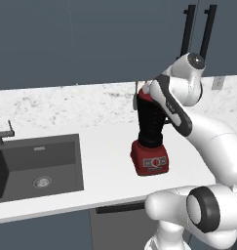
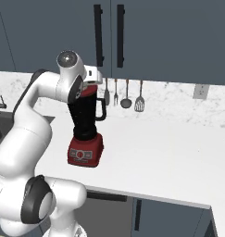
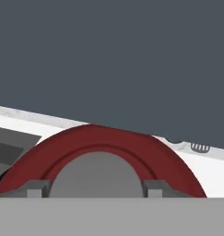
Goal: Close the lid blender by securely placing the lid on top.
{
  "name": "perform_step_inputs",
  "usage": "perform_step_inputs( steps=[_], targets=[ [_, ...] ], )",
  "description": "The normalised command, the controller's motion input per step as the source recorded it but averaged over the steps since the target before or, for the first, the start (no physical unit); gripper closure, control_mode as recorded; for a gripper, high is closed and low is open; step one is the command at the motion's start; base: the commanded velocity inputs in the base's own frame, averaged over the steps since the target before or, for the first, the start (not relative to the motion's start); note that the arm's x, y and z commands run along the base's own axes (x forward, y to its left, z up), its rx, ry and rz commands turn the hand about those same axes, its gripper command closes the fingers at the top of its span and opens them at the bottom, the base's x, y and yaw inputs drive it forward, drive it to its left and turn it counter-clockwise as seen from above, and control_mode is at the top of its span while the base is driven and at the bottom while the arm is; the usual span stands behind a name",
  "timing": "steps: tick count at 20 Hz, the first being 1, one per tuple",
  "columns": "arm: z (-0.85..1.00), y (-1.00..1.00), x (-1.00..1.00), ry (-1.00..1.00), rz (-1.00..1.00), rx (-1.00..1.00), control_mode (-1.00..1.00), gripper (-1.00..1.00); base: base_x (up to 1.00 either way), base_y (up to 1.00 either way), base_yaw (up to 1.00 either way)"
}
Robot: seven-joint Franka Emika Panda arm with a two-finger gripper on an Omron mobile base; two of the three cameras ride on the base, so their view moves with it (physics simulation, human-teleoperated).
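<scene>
The pincer (image 3: pixel 95 193) sits right at the top of the blender (image 2: pixel 86 125), its two grey fingertips (image 3: pixel 36 189) flanking the pale centre cap of the lid (image 3: pixel 109 143). Whether they actually clamp the cap or merely stand beside it I cannot tell; the hand view cuts off at their tips.

The counter (image 2: pixel 169 148) is white and broad, with a dark sink (image 1: pixel 37 166) set into it to the left of the blender. The blender stands upright near the counter's front edge: a tall, nearly black jar with a side handle, on a red boxy base with buttons. The lid is a red disc with a grey middle, lying at the jar's rim under the hand; the wrist hides whether it is fully seated.

My worry is a crooked seat. If the lid lands off-centre or tilted, letting go could leave it perched on the rim. Pressing down hard off-axis might also tip the tall jar.
</scene>
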Motion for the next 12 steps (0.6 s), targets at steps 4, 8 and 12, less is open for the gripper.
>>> perform_step_inputs(
  steps=[4, 8, 12],
  targets=[
    [-0.37, -0.32, -0.29, 0.00, 0.00, 0.00, -1.00, -1.00, 0.00, 0.00, 0.00],
    [-0.30, -0.42, -0.31, 0.00, 0.00, 0.00, -1.00, -1.00, 0.00, 0.00, 0.00],
    [-0.24, -0.50, -0.38, 0.00, 0.00, 0.00, -1.00, -1.00, 0.00, 0.00, 0.00]
  ],
)
